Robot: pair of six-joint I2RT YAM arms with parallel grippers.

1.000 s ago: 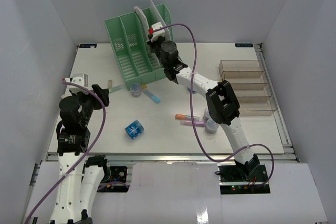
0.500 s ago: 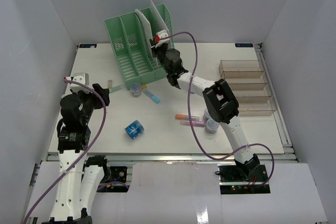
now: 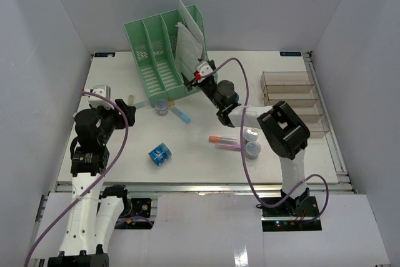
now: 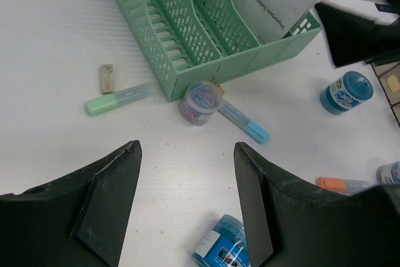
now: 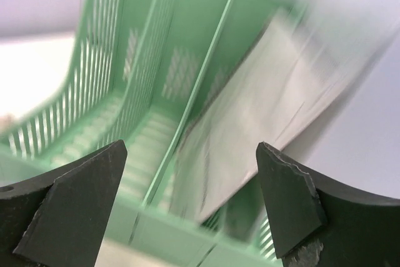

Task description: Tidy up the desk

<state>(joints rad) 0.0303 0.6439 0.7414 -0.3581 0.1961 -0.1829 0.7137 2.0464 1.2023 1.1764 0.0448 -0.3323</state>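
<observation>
Across the whole scene sits the desk [image 3: 200, 167], a big flat white rectangle with a metal rail along the near edge. At the far left-centre stands a green file rack [image 3: 156, 54]. It's slotted plastic with four bays, and it tilts back a bit. Its right bay holds a sheaf of white paper [image 3: 187, 42] leaning against the divider. At the far right sits a clear plastic tray [image 3: 294, 104] with stepped compartments.

The right gripper [image 3: 200, 76] points into the rack from just in front of it. Its black fingers are spread wide with nothing between them, and the wrist view is blurry. The left gripper [image 4: 187, 151] hangs over the near-left part of the desk, also spread wide and empty, touching nothing.

Loose stuff:
- A blue tub [image 3: 159, 153] lies on its side near the front.
- One small blue jar and two clear ones sit close against the right arm.
- A clear round jar of coloured paperclips [image 4: 199, 101] stands just in front of the rack.
- A green marker [image 4: 119, 98] lies left of that jar, a light-blue pen [image 4: 244, 123] right of it.
- An orange-capped marker [image 3: 222, 139] and a pinkish pen [image 3: 228, 147] lie side by side mid-desk.
- A little tan block [image 4: 107, 78] sits by the green marker.
</observation>
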